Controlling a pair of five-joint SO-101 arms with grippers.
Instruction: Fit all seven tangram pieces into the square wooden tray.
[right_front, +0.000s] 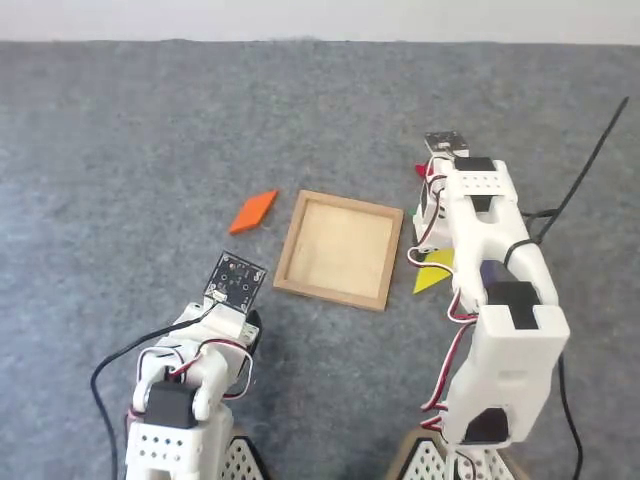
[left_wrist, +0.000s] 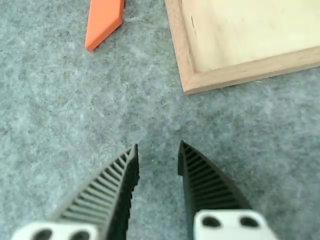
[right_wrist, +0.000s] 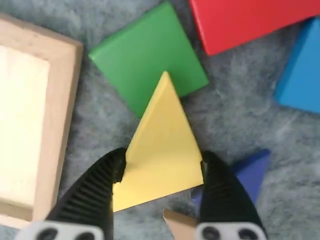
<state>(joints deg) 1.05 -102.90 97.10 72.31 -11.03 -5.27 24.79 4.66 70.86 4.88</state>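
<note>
Two hands over grey felt (right_front: 120, 150): left hand (left_wrist: 158, 146) spread apart, right hand (right_wrist: 163, 159) clamped on yellow triangle (right_wrist: 162, 132).

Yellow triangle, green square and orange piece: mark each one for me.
yellow triangle (right_wrist: 162, 150), right wrist view, middle of its top face
green square (right_wrist: 142, 55), right wrist view, centre of its uncovered face
orange piece (right_front: 253, 212), high view, centre of the piece, left of the tray

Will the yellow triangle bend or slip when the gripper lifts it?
Probably stiff: the yellow triangle looks like a flat slab with straight, crisp edges. It may slip, since the right gripper pinches its slanted, smooth sides. It shouldn't roll, being flat.
</note>
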